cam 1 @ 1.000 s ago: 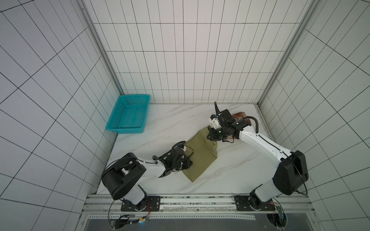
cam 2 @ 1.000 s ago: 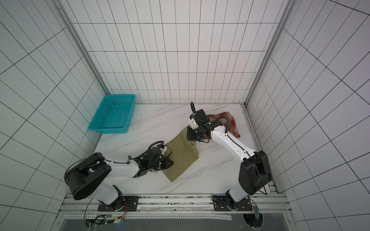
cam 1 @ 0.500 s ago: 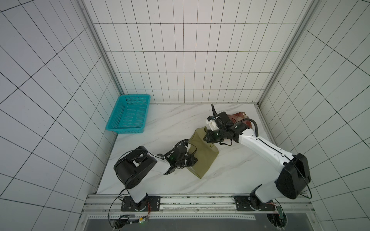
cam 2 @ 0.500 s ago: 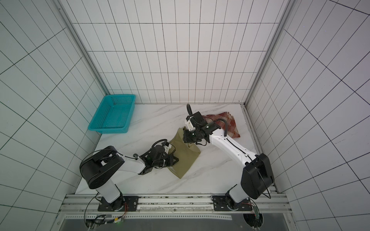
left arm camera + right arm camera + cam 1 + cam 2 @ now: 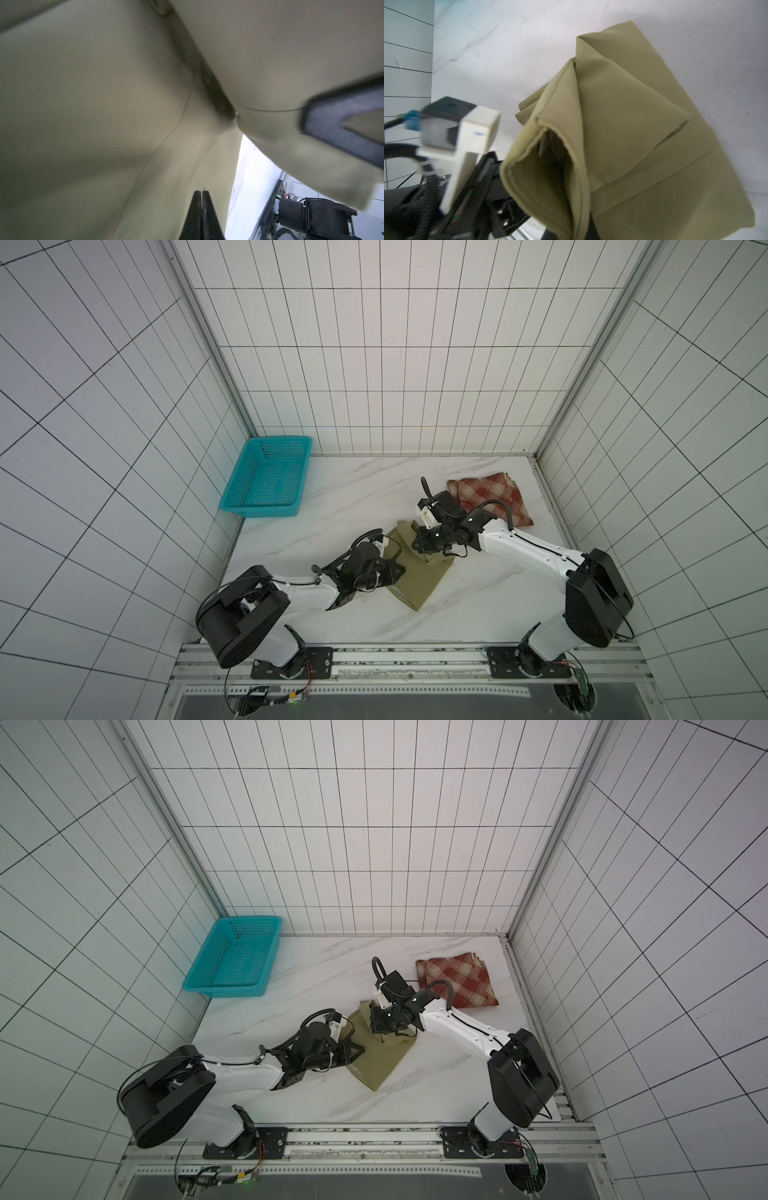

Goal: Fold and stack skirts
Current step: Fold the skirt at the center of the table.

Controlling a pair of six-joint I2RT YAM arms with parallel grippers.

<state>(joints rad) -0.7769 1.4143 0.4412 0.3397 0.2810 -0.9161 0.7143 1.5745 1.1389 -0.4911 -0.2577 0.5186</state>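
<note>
Tabletop point(image 5: 353, 493), seemingly marble, within white-tiled walls point(image 5: 395, 364)

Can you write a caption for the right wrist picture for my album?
A rumpled olive skirt, partly folded, on the white marble table.

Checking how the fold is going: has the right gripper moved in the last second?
Yes. The right gripper, shut on the olive skirt, has come away from the plaid skirt and toward the front rail.

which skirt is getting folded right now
The plain olive-khaki skirt, partly lifted and bunched mid-table; the plaid skirt lies flat and already folded, alone near the back right corner.
</note>
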